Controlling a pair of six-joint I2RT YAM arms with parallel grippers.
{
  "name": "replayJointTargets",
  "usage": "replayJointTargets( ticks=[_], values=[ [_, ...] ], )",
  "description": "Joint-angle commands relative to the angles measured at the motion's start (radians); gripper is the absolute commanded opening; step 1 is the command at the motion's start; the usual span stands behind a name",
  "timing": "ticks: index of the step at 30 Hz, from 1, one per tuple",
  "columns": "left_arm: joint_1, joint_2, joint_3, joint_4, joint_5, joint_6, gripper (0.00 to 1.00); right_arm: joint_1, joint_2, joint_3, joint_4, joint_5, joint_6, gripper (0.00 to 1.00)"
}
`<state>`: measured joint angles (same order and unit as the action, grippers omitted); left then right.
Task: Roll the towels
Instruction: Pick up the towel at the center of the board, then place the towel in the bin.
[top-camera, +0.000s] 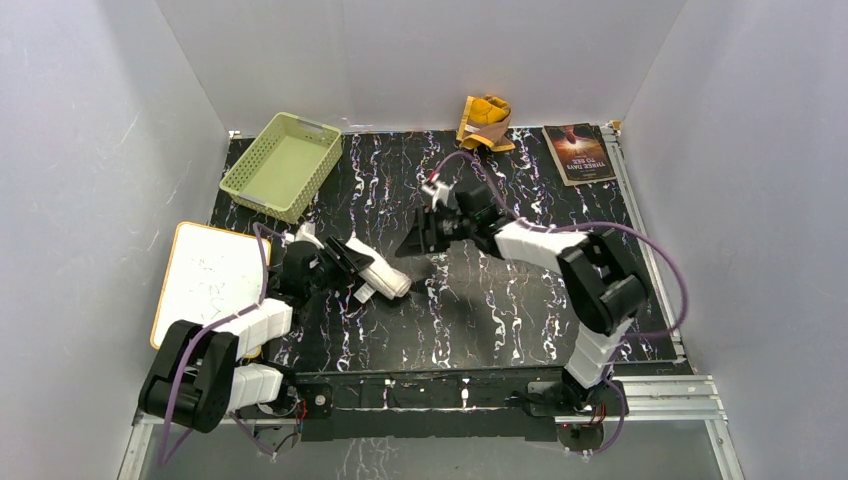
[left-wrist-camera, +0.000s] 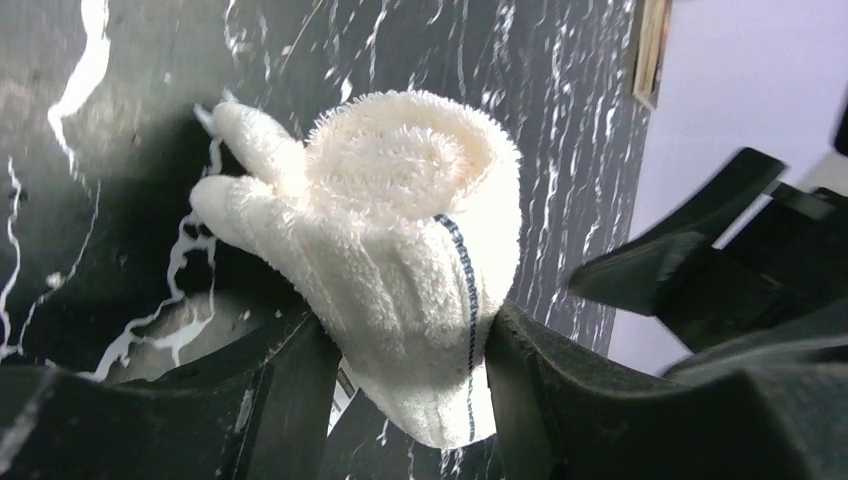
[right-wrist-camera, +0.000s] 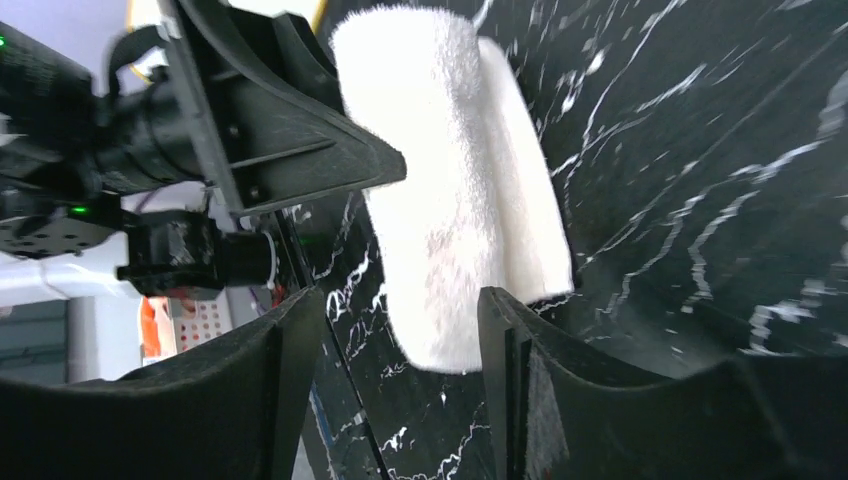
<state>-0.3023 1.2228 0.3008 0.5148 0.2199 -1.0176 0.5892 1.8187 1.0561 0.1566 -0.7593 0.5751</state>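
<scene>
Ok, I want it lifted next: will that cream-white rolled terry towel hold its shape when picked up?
Probably soft, not stiff: the cream-white rolled terry towel narrows where the left gripper pinches it. Its loose outer flap sticks out, so it may unroll once lifted. Likely light, and the fluffy pile should resist slipping.

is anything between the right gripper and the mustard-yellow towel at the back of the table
Nothing visible does: only bare black marbled tabletop lies between the right gripper and the crumpled mustard-yellow cloth towel. The dark-covered book lies to its right, clear of the path.
</scene>
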Motion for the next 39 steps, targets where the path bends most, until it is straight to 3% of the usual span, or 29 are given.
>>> replayJointTargets(
  ticks=[1, 6, 11, 15, 19, 25, 28, 39],
  values=[
    [0.035, -0.017, 0.089, -0.007, -0.02, 0.048, 0.49, -0.072, -0.181, 0.05, -0.079, 0.043, -0.086, 0.57],
    [0.099, -0.072, 0.254, -0.157, -0.004, 0.133, 0.49, -0.097, -0.314, 0.002, -0.14, 0.131, -0.142, 0.63],
    [0.251, -0.058, 0.421, -0.253, 0.095, 0.186, 0.49, -0.102, -0.368, -0.03, -0.17, 0.141, -0.169, 0.63],
    [0.409, 0.05, 0.602, -0.309, 0.241, 0.231, 0.5, -0.102, -0.392, -0.051, -0.171, 0.126, -0.173, 0.63],
    [0.515, 0.181, 0.747, -0.259, 0.323, 0.224, 0.49, -0.102, -0.397, -0.076, -0.156, 0.096, -0.162, 0.63],
    [0.57, 0.478, 1.039, -0.185, 0.425, 0.225, 0.48, -0.102, -0.391, -0.092, -0.14, 0.086, -0.162, 0.63],
    [0.599, 0.644, 1.144, -0.052, 0.504, 0.129, 0.47, -0.102, -0.381, -0.093, -0.136, 0.083, -0.164, 0.63],
    [0.602, 1.097, 1.466, 0.202, 0.566, -0.032, 0.47, -0.101, -0.312, -0.083, -0.124, 0.057, -0.18, 0.63]
  ],
)
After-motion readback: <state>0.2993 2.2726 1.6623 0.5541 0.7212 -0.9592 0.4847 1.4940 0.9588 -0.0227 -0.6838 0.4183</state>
